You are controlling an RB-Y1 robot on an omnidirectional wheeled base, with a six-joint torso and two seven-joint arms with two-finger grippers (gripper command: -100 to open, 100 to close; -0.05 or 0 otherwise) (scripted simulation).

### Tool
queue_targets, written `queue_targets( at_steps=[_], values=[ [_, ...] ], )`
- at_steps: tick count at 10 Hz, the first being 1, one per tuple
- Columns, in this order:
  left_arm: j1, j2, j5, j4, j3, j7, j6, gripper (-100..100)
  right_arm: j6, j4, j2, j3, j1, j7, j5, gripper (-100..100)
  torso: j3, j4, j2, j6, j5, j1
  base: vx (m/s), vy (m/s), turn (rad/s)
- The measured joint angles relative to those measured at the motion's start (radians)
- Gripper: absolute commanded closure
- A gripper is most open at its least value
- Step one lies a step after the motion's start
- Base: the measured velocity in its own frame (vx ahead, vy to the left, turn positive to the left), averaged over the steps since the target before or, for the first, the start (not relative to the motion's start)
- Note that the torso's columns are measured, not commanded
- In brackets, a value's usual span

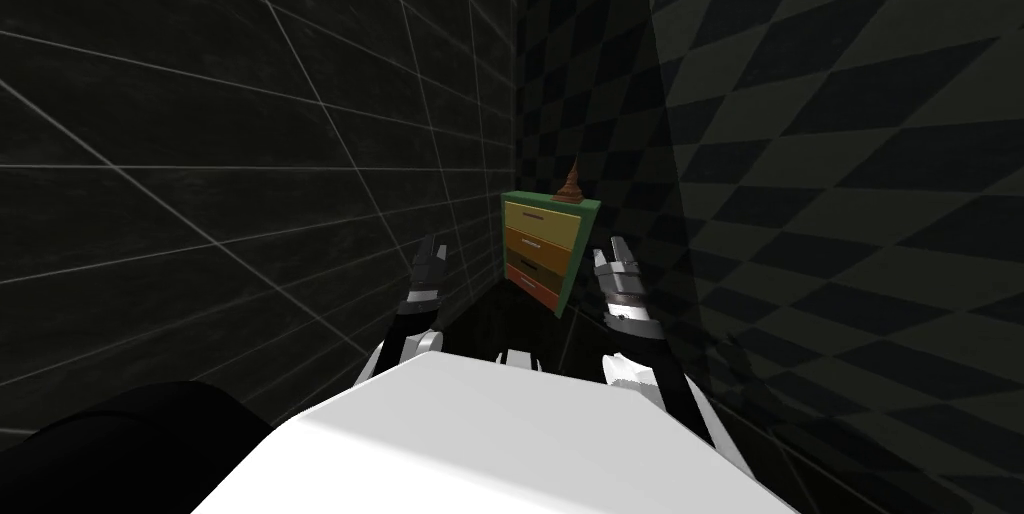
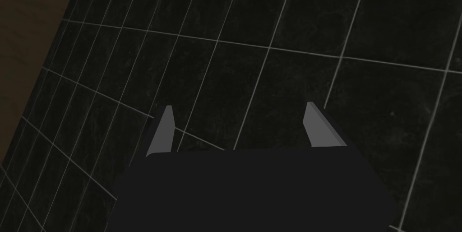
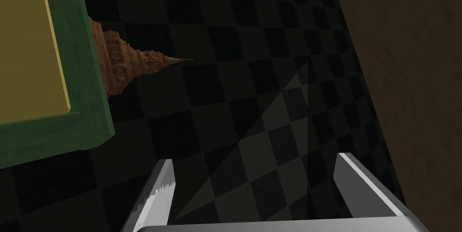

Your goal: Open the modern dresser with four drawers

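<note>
**Both grippers open, dresser ahead in the dim corner**

Our left gripper [image 2: 238,104] is spread and empty, facing a dark tiled wall [image 2: 270,39]. Our right gripper [image 3: 255,157] is also spread, holding nothing, and is apart from the dresser [image 1: 545,248]. Its wrist view cuts the dresser off to a green frame corner and a yellow front. Further on, between both grippers, the dresser stands in the corner. Its handles are hard to make out. A brown cone [image 1: 570,186] sits on top, with a checkered wall [image 1: 800,138] behind.

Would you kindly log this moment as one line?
dresser: shut | left gripper: open, empty | right gripper: open, near dresser, no contact
</note>
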Motion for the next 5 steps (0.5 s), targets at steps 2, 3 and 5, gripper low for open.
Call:
queue_targets(
  at_steps=[2, 3, 5],
  values=[
    [0.000, 0.000, 0.000, 0.000, 0.000, 0.000, 0.000, 0, 0.068, 0.033, -0.045, 0.028, -0.030, 0.015, 0.038, -100, 0.001, 0.001, 0.001, 0.000, 0.000, 0.001, 0.128, 0.075, 0.060],
    [0.000, 0.000, 0.000, 0.000, 0.000, 0.000, 0.000, 0, 0.084, 0.071, -0.059, 0.050, -0.041, 0.030, 0.064, -100, 0.001, 0.001, 0.002, 0.000, 0.000, 0.001, 0.128, 0.080, 0.068],
    [0.000, 0.000, 0.000, 0.000, 0.000, 0.000, 0.000, 0, 0.129, 0.114, -0.086, 0.075, -0.064, 0.047, 0.099, -100, 0.002, 0.002, 0.005, 0.000, -0.001, -0.003, 0.098, 0.042, 0.024]
  ],
)
